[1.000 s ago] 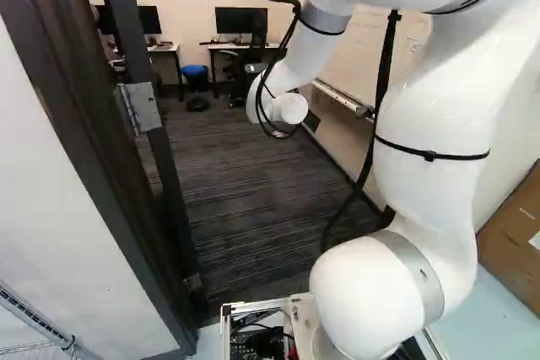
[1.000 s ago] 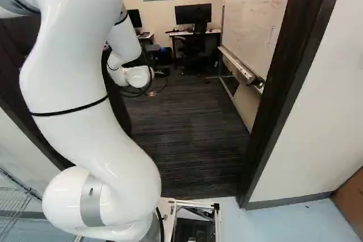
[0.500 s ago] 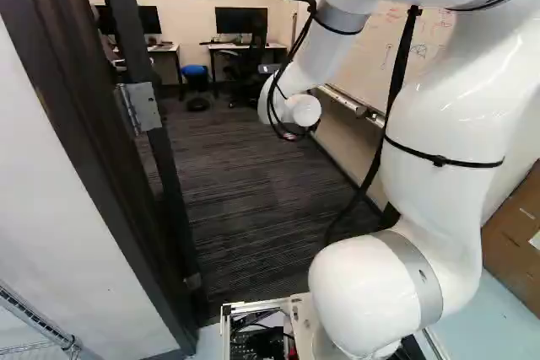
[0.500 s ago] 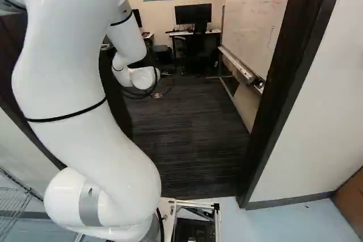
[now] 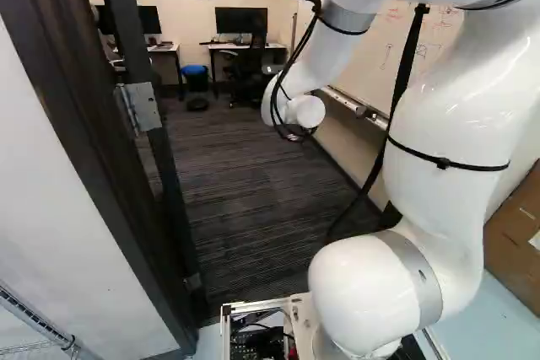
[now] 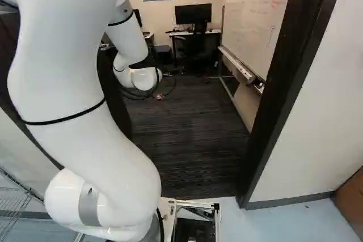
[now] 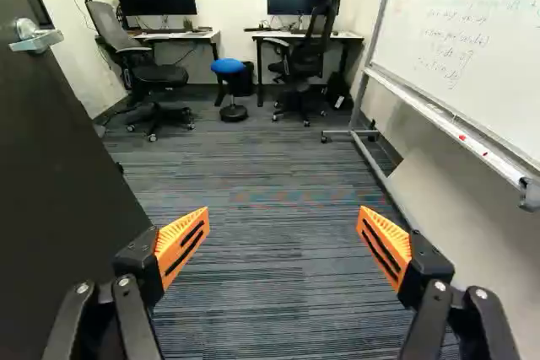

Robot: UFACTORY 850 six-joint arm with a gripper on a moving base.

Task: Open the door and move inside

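Two fingers of my gripper [image 7: 283, 215] stand wide apart, empty, beside the open door [image 7: 51, 166]; opening looks done, with my base [image 5: 253, 304] yet to clear the doorframe [image 6: 283, 83].

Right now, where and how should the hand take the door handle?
I'd grip the lever of the door handle, coming from the carpet side toward the door's face. It juts from that face and looks roughly level, so one finger above and one below should suit; the open hand, fingers side by side, would probably need a roll first.
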